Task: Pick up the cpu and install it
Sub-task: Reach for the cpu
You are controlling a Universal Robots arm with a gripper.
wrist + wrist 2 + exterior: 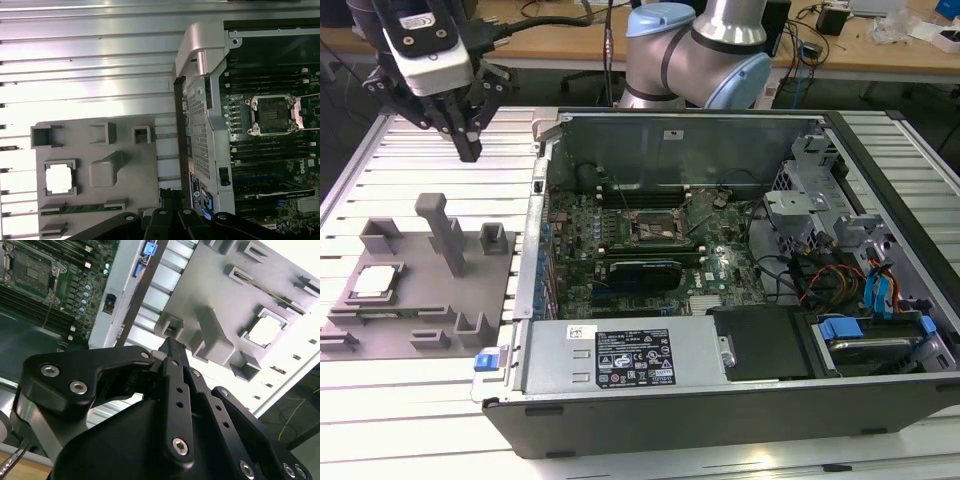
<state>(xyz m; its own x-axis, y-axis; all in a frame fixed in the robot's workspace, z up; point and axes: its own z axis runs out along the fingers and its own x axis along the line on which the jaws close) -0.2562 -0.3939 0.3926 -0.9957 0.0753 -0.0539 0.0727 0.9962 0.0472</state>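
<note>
Open PC case (670, 140) sits off to the side of my gripper (468, 152). Grey fixture plate (420, 335) lies down below it. My fingers are pinched together on nothing, and the cpu (375, 283) rests in the plate's square pocket, well apart from my fingertips.

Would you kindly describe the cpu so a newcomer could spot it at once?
Beside the open computer case, on the exterior view's left, lies a grey fixture plate. The cpu rests in a square recess at its end farthest from the case. It is the one flat, bright silvery square among grey blocks.
</note>
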